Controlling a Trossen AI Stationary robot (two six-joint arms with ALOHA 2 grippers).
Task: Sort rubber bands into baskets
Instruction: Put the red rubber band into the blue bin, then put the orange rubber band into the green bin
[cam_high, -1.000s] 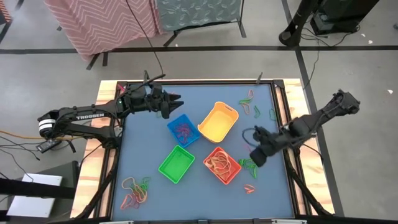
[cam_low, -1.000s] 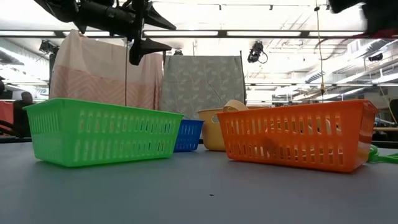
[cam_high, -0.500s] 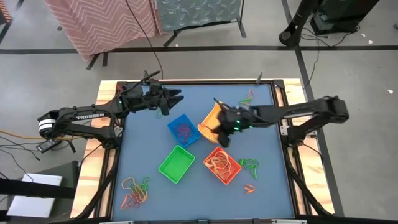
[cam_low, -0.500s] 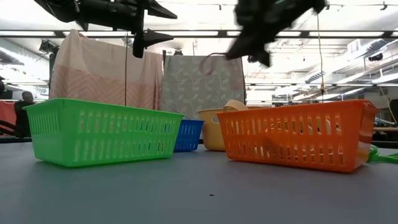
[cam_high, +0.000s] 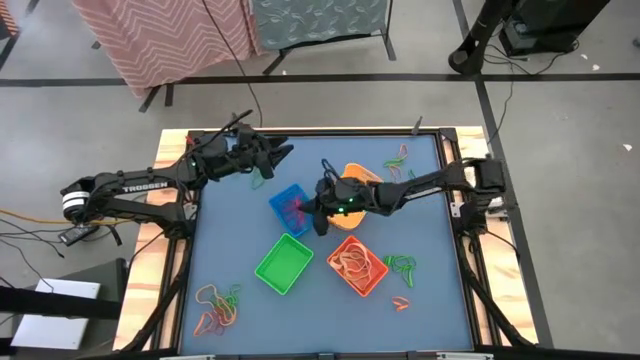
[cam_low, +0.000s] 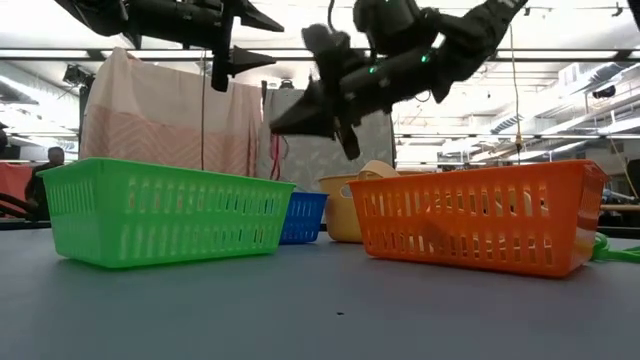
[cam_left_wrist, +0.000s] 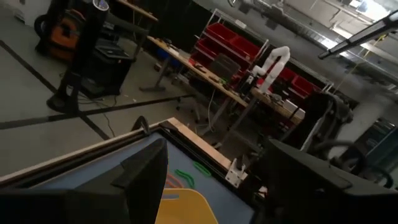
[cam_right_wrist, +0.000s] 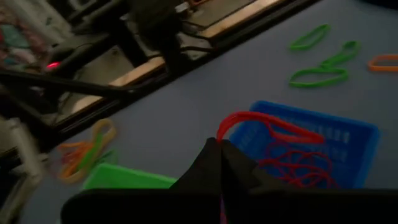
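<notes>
**Right gripper held a red band over the blue basket**

In the high view, the right gripper (cam_high: 318, 212) sat near the centre of the frame, just right of the blue basket (cam_high: 291, 209), its arm stretching in from the right edge across the yellow basket (cam_high: 362, 174). Its fingers were pinched together on a red rubber band (cam_right_wrist: 261, 122); in the right wrist view the loop stuck out from the closed tips in front of the blue basket, which already contained red bands.

The left gripper (cam_high: 281, 153) hung in the upper left part of the high view, above the blue basket in the frame, its fingers spread wide and holding nothing.

The green basket (cam_high: 283, 263) lay below centre, and the orange basket (cam_high: 357, 266), holding orange bands, lay to its right. Loose rubber bands lay in several places, among them a mixed heap (cam_high: 217, 306) at lower left, green ones (cam_high: 400, 265) just right of the orange basket, and a scatter (cam_high: 400, 160) at upper right of the mat.
</notes>
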